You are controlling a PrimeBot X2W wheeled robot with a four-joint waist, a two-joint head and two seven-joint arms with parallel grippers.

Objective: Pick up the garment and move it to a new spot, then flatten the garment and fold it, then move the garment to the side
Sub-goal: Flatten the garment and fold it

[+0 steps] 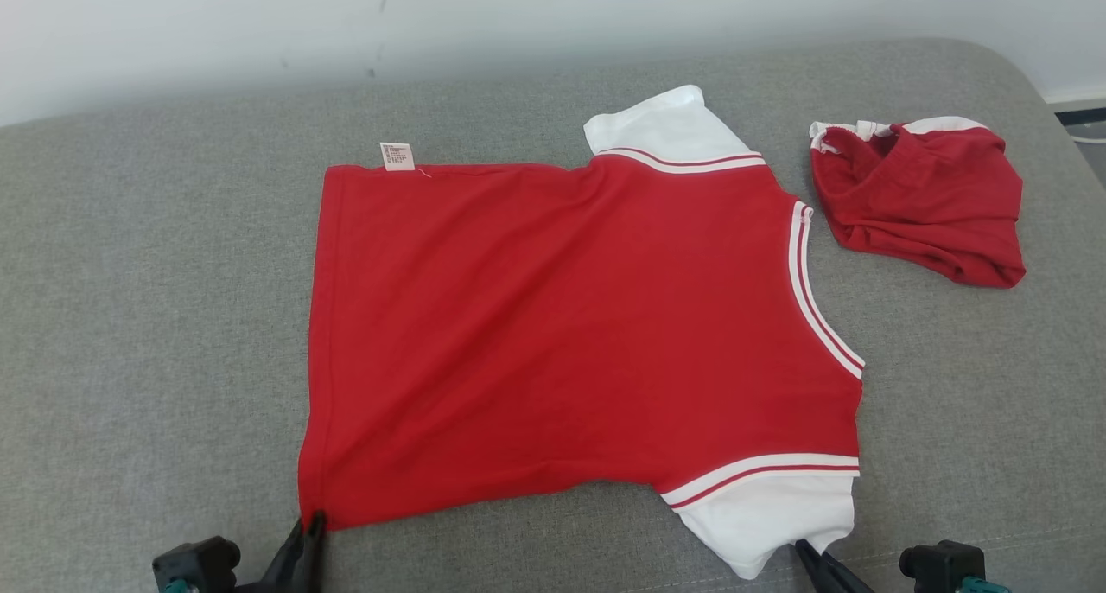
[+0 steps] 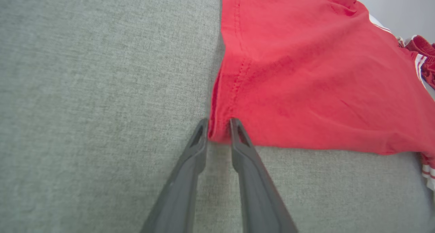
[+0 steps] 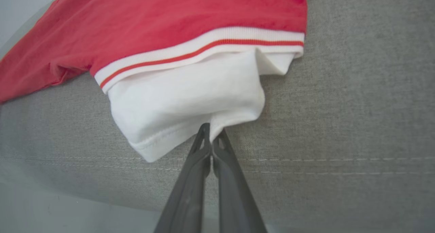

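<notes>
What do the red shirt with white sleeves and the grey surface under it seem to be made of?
The red shirt with white sleeves looks like soft matte knit cotton, perhaps a blend: stitched hem, limp folds. The grey surface looks like coarse woven upholstery cloth, matte: flecked weave, sewn seam.

The garment (image 1: 570, 316) lies flat on the bench (image 1: 130, 316), bundled cloth (image 1: 920, 200) just right, farther back; left end effector (image 1: 309, 524) at its near-left corner, right end effector (image 1: 805, 548) at the near sleeve.
</notes>
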